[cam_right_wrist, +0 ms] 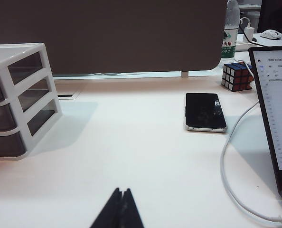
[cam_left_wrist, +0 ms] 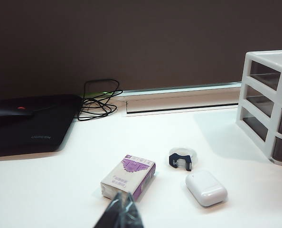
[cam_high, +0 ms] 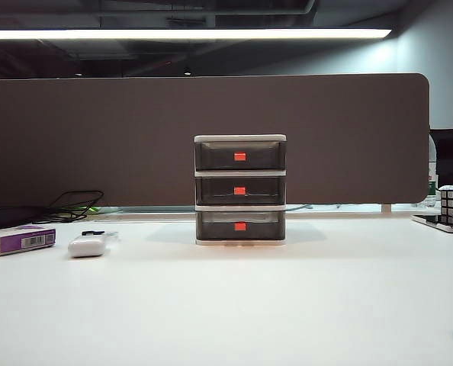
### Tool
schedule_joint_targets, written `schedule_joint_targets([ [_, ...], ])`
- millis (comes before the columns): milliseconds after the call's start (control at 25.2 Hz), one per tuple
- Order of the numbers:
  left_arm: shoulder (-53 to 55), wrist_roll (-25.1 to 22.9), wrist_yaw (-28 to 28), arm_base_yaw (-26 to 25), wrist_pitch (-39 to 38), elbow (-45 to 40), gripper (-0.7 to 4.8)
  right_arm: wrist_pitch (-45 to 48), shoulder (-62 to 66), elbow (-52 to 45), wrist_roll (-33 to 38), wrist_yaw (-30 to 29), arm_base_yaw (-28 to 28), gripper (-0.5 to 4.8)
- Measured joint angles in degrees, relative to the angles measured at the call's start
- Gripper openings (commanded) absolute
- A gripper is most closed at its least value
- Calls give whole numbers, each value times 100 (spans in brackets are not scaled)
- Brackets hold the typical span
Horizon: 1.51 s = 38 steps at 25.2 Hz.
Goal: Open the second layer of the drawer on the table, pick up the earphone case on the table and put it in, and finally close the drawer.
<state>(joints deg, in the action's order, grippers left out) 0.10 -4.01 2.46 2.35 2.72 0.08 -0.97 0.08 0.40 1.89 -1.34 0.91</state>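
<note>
so the drawer (cam_high: pixel 240 190) is sitting upright in the middle of the worktop (cam_high: pixel 287 305), right in front of the dark partition (cam_high: pixel 97 137). all three tiers are sitting pushed in, including the second layer (cam_high: pixel 240 189) with its orange-red handle. the fronts are smoky see-through, but i can't make out anything inside any of them.

the earphone case (cam_left_wrist: pixel 206 187) is lying on the worktop well off to the left of the drawer, just beside a tiny black-and-clear item (cam_left_wrist: pixel 181 159) and near a purple-and-white box (cam_left_wrist: pixel 128 176). nothing is touching it.

the left tool (cam_left_wrist: pixel 122 211) is hanging low over the worktop short of the box, its tips pinched together and holding nothing. the right tool (cam_right_wrist: pixel 119 209) is doing the same on the other side, tips meeting, nothing between them.

over on the right there's a black phone (cam_right_wrist: pixel 205 111) lying flat, a rubik's cube (cam_right_wrist: pixel 237 76) behind it, and a laptop (cam_right_wrist: pixel 274 118) at the edge.
</note>
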Motion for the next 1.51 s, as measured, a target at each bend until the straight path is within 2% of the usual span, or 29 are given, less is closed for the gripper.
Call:
schedule_joint_targets([
  [475,0,2,2,0,0,0,-5,0,0,0,0,0,0,-1],
  [555,0,111,221,0,0,0,-6,-2,0,0,24,-68,0,-1],
  [634,0,153,566,0,-22,0,-6,-26,0,0,186,-295,0,-1],
  [713,0,315,1047,0,-87,0,-5,-103,0,0,407,-780,0,-1],
  [753,0,487,1534,0,-223,0,-6,-168,0,0,577,-1318,0,-1],
  [832,0,649,2157,0,-509,0,-5,-267,0,0,684,-2190,-2,-1],
  [951,0,789,2420,0,-863,0,-5,-424,2,0,713,-2830,-2,-1],
  [1070,2,1255,2500,0,-1036,9,-5,-535,2,0,717,-3152,-2,-1],
  [1228,2,1886,2544,2,-1038,11,-5,-562,0,0,717,-3191,-2,-1],
  [1347,2,2022,2671,4,-1038,11,5,-557,0,0,717,-3189,-2,-1],
  [1387,2,2026,2680,4,-1038,11,33,-557,0,0,717,-3189,-2,-1],
  [1506,2,1985,2835,2,-1040,11,30,-557,0,0,719,-3254,-2,-1],
])
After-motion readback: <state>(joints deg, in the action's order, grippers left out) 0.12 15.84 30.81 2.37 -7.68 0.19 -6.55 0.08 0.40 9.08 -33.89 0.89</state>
